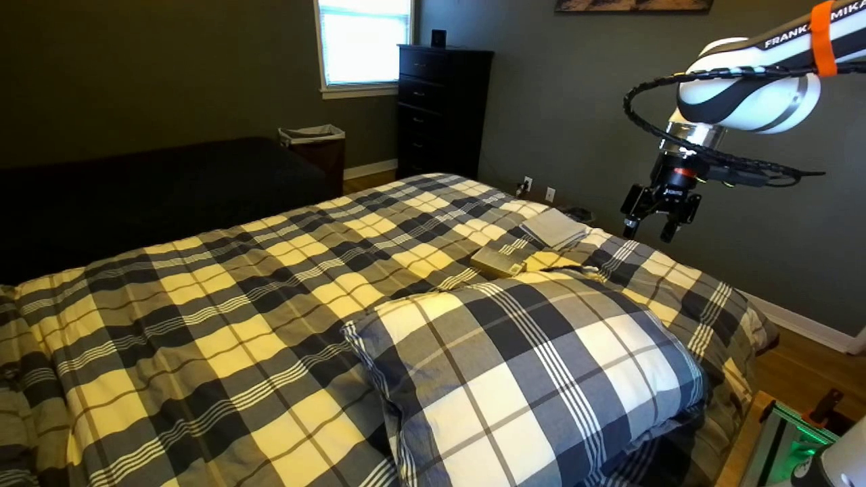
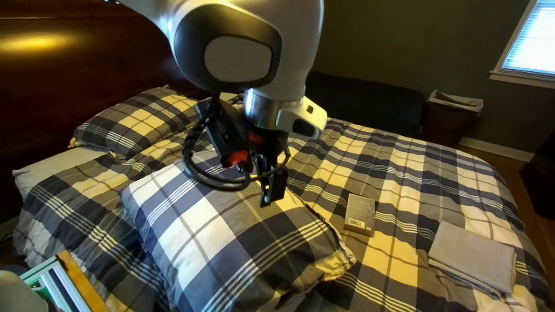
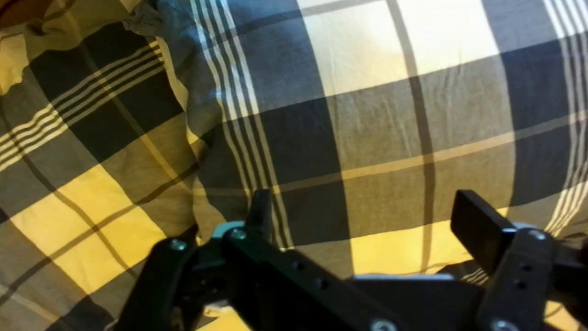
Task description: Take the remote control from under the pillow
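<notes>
I've got the end effector (image 1: 649, 231) spread, nothing in it, aimed at the pillow (image 1: 534, 372), prob. so I can pinch & lift. Can't see remote; presum. it's underneath, on the surface (image 1: 223, 304).

1. Bright light is filling a window (image 1: 366, 44).
2. A tall dark dresser (image 1: 443, 111) is standing near it, against a grey wall (image 1: 568, 108).
3. Wooden flooring (image 1: 795, 370) is showing below white baseboard (image 1: 805, 325).
4. A dark headboard (image 2: 86, 78) is reflecting yellow light.
</notes>
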### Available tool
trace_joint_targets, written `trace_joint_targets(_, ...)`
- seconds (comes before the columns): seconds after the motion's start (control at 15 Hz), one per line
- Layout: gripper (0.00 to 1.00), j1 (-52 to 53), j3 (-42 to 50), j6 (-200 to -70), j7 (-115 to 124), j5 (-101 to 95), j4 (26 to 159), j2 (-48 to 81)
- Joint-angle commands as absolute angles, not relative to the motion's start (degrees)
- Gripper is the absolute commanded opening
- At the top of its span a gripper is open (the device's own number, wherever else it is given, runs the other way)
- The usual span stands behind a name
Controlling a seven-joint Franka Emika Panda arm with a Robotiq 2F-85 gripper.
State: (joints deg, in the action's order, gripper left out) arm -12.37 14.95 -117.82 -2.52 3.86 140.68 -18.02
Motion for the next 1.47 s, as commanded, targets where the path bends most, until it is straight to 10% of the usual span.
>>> trace_joint_targets(0.0, 1.0, -16.3, 15.6, -126.8, 4.0, 3.1, 145.4, -16.7)
trace_joint_targets(1.4, 1.0, -24.8, 22.3, -131.0, 21.8, 10.1, 142.1, -1.0)
